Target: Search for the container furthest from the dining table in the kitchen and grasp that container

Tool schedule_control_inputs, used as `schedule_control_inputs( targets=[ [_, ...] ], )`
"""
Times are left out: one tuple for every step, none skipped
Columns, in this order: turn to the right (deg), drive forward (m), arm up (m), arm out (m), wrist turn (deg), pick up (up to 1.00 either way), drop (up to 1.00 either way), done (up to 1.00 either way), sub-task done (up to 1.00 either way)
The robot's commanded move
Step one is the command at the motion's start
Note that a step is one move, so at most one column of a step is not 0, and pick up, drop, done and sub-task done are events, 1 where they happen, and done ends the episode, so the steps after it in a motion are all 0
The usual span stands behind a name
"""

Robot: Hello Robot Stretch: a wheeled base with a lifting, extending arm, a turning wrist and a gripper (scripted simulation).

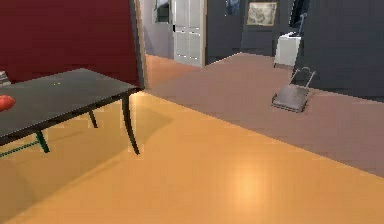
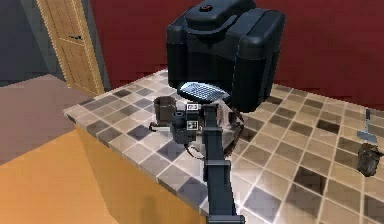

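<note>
A tiled counter is seen against a red wall, with a black coffee machine set on it. Just in front of the machine, the gripper is found at a small brown container. Its spread and hold cannot be told.

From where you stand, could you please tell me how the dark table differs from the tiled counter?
The dark table has a plain, dark top, while the tiled counter is chequered in brown and beige. The table stands on slim legs with open space beneath, but the counter has a solid front. The table bears a small red thing, and the counter bears a big black appliance. Both stand before a dark red wall.
</note>
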Motion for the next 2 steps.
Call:
schedule_control_inputs(
  targets=[
    [0.0,0.00,0.10,0.00,0.0,0.00,0.00,0.00,0.00],
    [0.0,0.00,0.00,0.00,0.0,0.00,0.00,1.00,0.00]
  ],
)
